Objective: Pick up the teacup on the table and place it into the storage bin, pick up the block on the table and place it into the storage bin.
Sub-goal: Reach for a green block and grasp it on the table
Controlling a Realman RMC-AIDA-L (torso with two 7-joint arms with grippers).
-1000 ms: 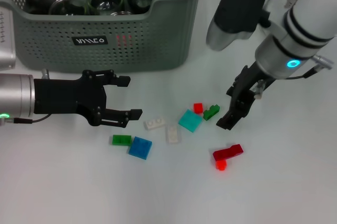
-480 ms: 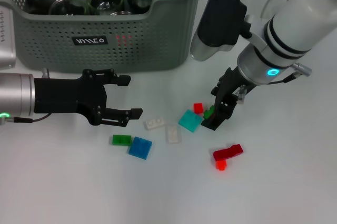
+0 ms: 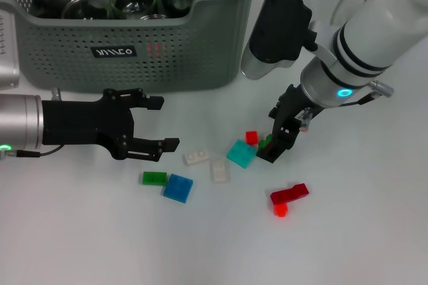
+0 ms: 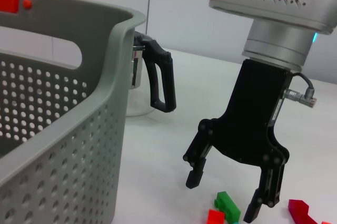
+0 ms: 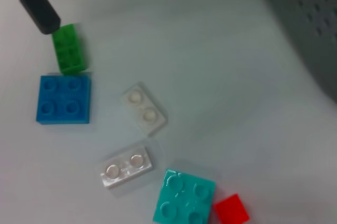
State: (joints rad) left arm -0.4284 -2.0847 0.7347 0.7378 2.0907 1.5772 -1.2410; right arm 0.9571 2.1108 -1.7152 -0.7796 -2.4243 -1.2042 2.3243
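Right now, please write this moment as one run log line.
right gripper: open, over green block | left gripper: open, idle by bin | block: on table

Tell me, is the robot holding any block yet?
No. The right gripper is open over the small green block, not gripping it. The left gripper is open, holding nothing.

The right arm reaches in from the upper right, its white forearm angled down and a cyan ring lit at the wrist. Its black right gripper (image 3: 276,143) points steeply downward, low over the counter, with its two fingers (image 4: 196,172) spread apart and nothing between them. The left arm lies nearly level from the left edge, silver wrist leading to the black left gripper (image 3: 160,124), whose fingers stand wide apart, empty.
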